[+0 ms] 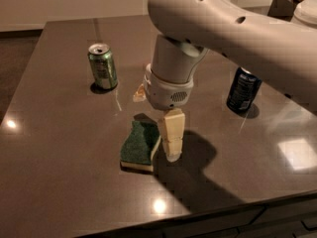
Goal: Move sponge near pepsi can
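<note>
Hand (155,126) low over the middle of the desk (54,138), hanging from the big white arm (223,29) that comes in from the upper right. Hand is spread open, gripping nothing: one pale finger (171,133) points down just right of the sponge, tip at or near the desk; the other shows further back, by the wrist's left side. Sponge (140,144) lies flat, green side up, centre-low in frame, right edge touching or just beside the near finger. Pepsi can (243,89) upright at right, well apart from the sponge. Green can (102,66) upright at upper left.
</note>
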Robot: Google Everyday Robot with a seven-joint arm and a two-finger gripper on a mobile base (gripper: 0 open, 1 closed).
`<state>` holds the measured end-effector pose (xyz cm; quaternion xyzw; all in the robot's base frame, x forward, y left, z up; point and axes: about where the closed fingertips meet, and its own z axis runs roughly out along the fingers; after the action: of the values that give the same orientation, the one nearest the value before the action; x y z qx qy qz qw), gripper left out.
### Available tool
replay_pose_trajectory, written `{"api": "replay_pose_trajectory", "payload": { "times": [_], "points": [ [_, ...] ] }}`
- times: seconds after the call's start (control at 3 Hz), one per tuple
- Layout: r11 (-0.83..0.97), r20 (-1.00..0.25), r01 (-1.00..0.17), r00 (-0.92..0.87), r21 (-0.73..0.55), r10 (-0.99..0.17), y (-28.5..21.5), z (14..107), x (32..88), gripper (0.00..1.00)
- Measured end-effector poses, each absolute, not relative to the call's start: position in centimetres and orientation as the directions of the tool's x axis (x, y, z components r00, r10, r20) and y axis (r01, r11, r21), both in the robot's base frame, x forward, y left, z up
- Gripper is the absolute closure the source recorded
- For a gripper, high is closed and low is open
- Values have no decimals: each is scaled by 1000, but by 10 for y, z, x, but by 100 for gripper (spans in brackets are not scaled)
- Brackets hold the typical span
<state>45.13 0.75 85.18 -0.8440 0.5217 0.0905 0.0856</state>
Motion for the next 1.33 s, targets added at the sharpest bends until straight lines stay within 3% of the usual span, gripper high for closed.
{"api": "replay_pose_trajectory", "payload": {
  "times": [0.67, 1.0, 1.33],
  "points": [
    [-461, -252, -887, 452, -22, -856, 19, 842, 437, 0],
    [-460, -250, -888, 449, -17, -858, 21, 839, 435, 13],
    [-449, -249, -893, 439, -16, -863, 21, 839, 435, 44]
  ]
}}
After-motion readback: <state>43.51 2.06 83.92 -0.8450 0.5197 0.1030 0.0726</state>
